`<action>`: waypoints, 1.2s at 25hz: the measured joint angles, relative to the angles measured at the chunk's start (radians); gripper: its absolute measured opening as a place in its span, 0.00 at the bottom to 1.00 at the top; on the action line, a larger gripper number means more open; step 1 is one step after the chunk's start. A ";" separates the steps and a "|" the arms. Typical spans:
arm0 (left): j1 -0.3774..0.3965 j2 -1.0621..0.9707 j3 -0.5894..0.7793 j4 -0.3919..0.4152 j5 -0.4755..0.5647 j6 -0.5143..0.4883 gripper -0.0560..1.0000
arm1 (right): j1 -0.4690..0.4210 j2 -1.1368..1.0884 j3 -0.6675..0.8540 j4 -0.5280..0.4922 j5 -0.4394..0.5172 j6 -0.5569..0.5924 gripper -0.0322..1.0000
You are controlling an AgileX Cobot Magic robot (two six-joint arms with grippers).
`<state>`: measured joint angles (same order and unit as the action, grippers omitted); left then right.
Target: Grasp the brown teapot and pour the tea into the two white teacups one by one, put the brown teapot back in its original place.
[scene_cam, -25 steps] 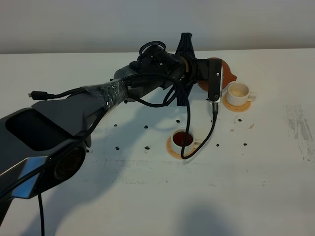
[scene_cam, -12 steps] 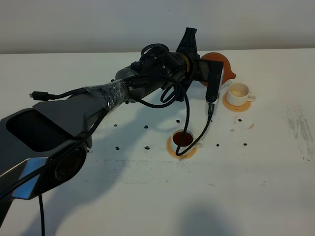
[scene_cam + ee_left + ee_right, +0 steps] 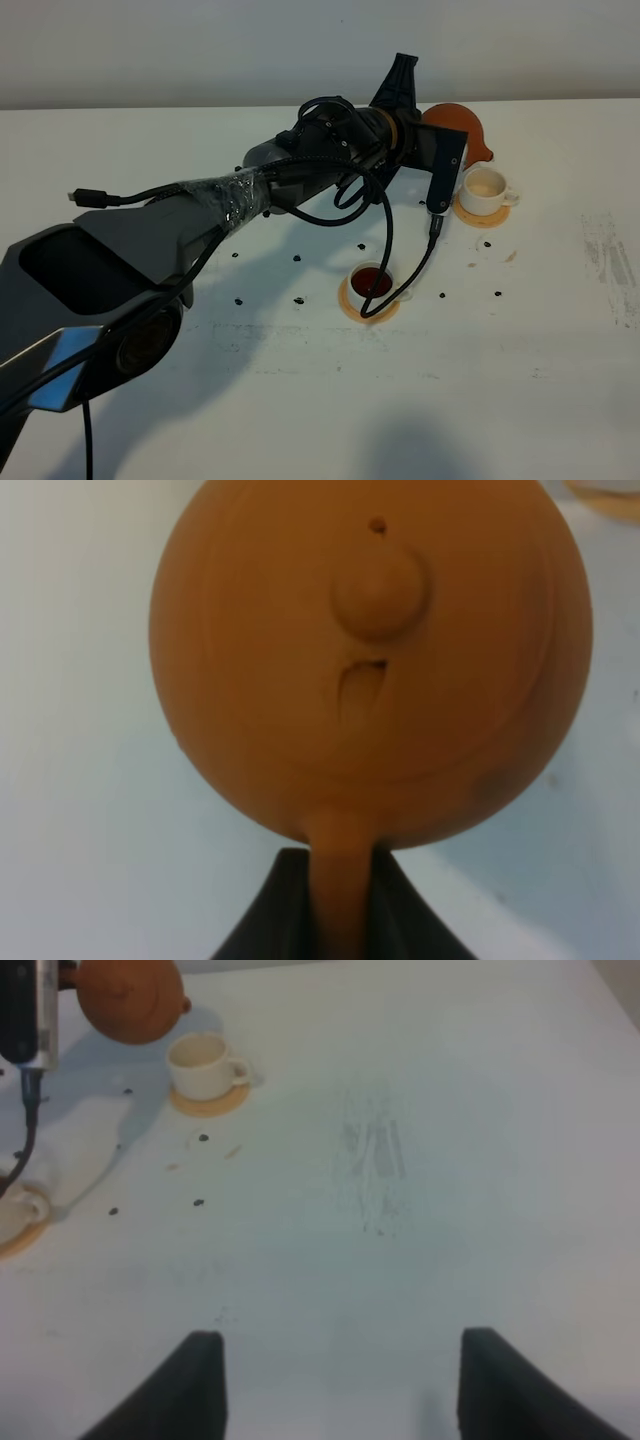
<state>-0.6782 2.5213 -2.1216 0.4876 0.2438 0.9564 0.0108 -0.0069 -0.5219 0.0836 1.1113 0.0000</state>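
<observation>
The brown teapot [image 3: 458, 128] hangs in the air at the back right, its spout toward the far white teacup [image 3: 485, 188]. My left gripper [image 3: 340, 905] is shut on its loop handle, and the lid knob [image 3: 380, 588] faces the left wrist camera. The far cup on its coaster [image 3: 205, 1063] looks pale inside. The near white teacup [image 3: 372, 282] holds reddish-brown tea [image 3: 371, 279]. My right gripper [image 3: 340, 1385] is open over bare table, away from both cups. The teapot's original place is hidden.
A black cable [image 3: 388, 240] droops from the left wrist over the near cup. Orange-tan coasters [image 3: 481, 215] sit under both cups. Dark specks [image 3: 297, 259] dot the table's middle, and a grey scuff [image 3: 610, 260] marks the right side.
The left arm has carried the teapot to the right and toward the back, so the pot now sits behind the far cup. The cups have not moved.
</observation>
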 joint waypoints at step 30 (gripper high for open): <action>0.000 0.033 0.000 0.142 -0.034 -0.002 0.12 | 0.000 0.000 0.000 0.000 0.000 0.000 0.51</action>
<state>-0.6781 2.5545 -2.1216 0.6298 0.2097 0.9541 0.0108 -0.0069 -0.5219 0.0836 1.1113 0.0000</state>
